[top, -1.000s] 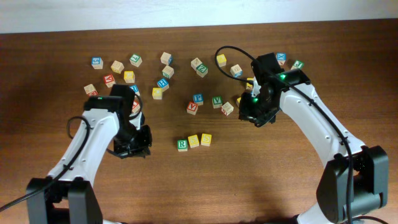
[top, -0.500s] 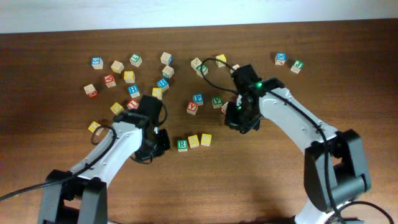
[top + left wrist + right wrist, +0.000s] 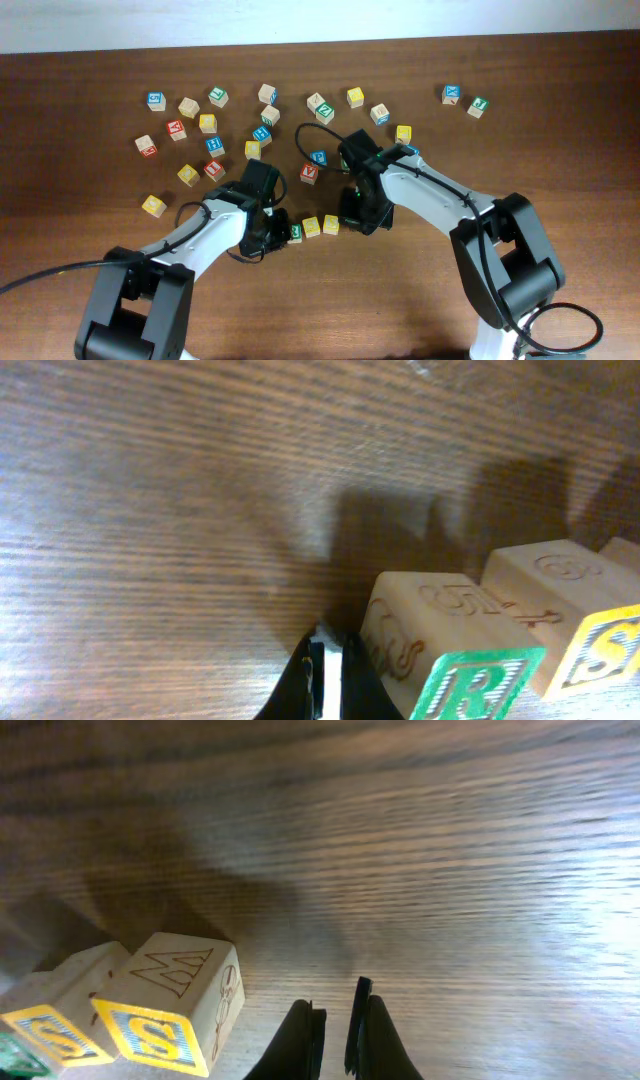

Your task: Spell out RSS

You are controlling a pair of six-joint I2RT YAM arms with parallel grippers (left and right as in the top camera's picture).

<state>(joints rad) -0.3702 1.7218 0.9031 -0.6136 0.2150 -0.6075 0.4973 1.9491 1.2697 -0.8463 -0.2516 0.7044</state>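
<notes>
Wooden table (image 3: 580,130), scattered letter cubes (image 3: 207,123) — RSS row (image 3: 311,227)

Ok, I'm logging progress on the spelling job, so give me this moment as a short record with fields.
row: R cube, first S cube, second S cube, side by side, reading RSS
left gripper: shut, holding nothing, beside the R cube
right gripper: shut, holding nothing, near the second S cube
other cubes: scattered farther back on the table
</notes>
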